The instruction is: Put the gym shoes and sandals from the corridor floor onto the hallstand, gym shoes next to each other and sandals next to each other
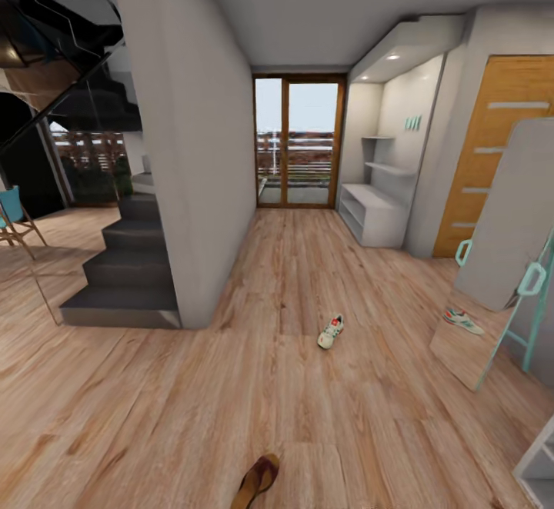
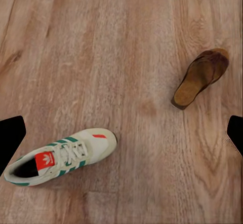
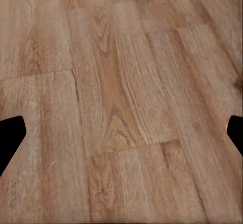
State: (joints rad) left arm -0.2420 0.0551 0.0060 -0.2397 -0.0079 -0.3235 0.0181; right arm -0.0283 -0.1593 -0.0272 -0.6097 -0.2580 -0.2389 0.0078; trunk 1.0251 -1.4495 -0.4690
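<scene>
One white gym shoe (image 1: pixel 331 332) with green stripes lies on the wood-plank corridor floor (image 1: pixel 292 278) mid-corridor. A brown sandal (image 1: pixel 258 480) lies at the near edge of the head view. In the left wrist view a gym shoe (image 2: pixel 61 156) and a brown sandal (image 2: pixel 200 78) lie apart on the planks, below my open left gripper (image 2: pixel 121 135), whose dark fingertips (image 2: pixel 10 138) show at the frame's sides. My right gripper (image 3: pixel 121 133) is open over bare floor. The pale hallstand (image 1: pixel 373 213) stands far ahead on the right wall.
A dark grey staircase (image 1: pixel 127 263) and a white wall block (image 1: pixel 192 148) stand at the left. A teal-framed leaning mirror (image 1: pixel 500 263) at the right reflects a gym shoe (image 1: pixel 464 321). A wooden door (image 1: pixel 492 148) is behind it, a glass door (image 1: pixel 298 140) at the corridor's end.
</scene>
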